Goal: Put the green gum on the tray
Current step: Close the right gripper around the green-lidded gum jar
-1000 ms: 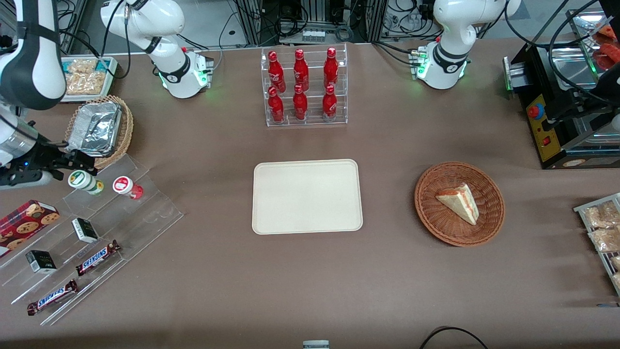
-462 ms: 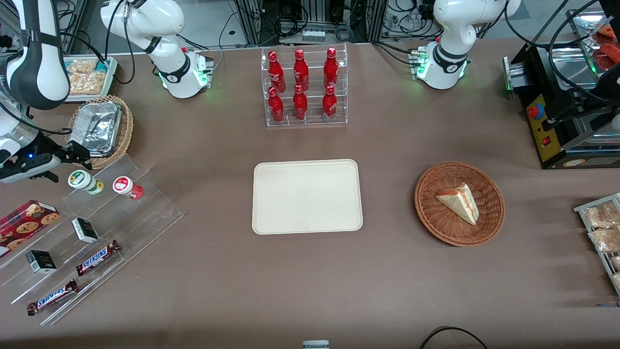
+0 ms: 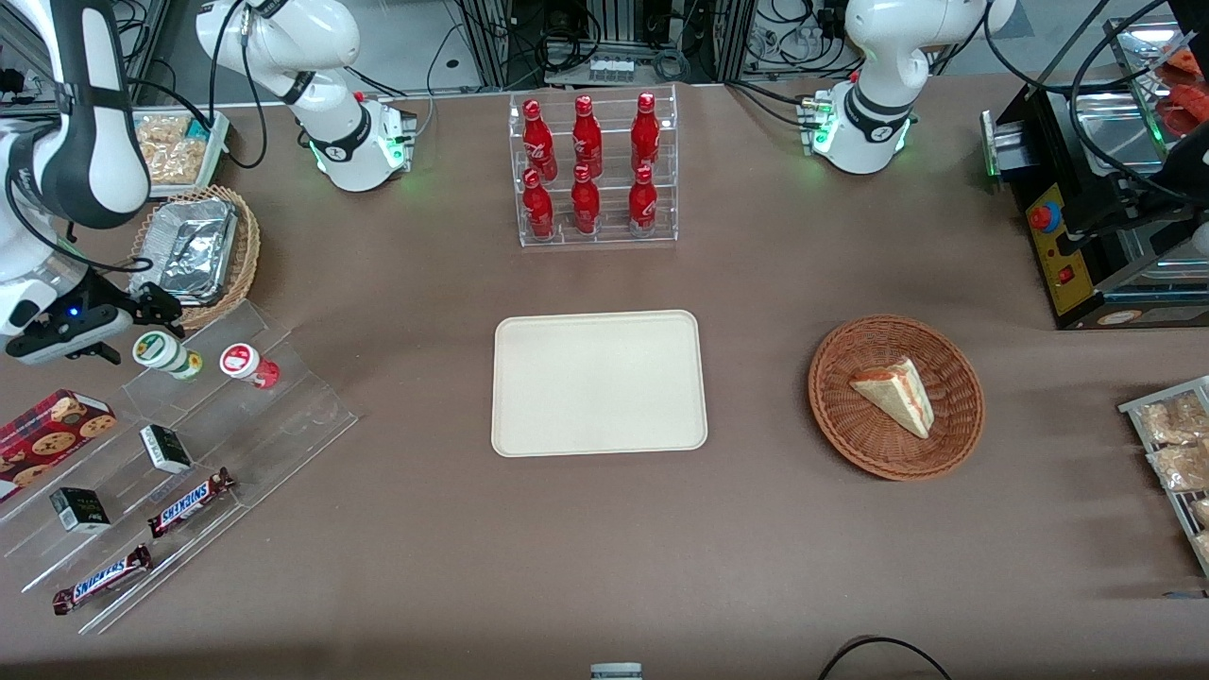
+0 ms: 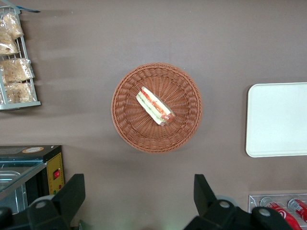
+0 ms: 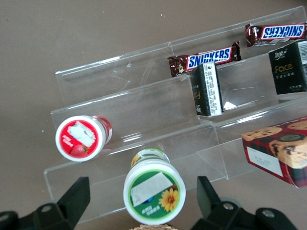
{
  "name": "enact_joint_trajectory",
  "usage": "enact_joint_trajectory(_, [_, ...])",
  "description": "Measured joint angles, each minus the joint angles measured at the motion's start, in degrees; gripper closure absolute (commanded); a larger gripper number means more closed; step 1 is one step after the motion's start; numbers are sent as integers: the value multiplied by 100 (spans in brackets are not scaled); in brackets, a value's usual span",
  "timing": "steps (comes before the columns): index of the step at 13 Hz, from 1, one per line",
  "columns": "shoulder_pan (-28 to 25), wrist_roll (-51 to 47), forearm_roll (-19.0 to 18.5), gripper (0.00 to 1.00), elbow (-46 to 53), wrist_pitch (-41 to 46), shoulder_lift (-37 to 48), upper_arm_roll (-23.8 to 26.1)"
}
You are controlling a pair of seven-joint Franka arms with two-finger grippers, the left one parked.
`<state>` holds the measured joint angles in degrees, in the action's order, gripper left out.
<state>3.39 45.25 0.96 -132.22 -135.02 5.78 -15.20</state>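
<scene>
the pincer [image 5: 142, 211] hangs just above the green gum [image 5: 154, 190], its two fingers [image 5: 72, 199] spread wide with the white lid sitting between them and touching neither. the bottle stands upright on the top step of a clear stepped rack [image 3: 236, 406], with the red-labelled bottle [image 5: 82, 138] just beside it on the next step down. the gum looks like a light, rigid plastic container, and the smooth label and lid are probably slippery, so a firm squeeze across the round body just under the lid seems the safest hold; it should take that without giving. being small and narrow, it would likely tip if one finger nudged it before the other. the tray [image 3: 599, 382] lies well apart from the pincer, toward the middle of the bench [image 3: 756, 529].
</scene>
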Motion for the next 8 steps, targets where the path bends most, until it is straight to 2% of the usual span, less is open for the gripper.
enact_joint_trajectory(8, [5,92,0,1,-1,-152,-199,-14])
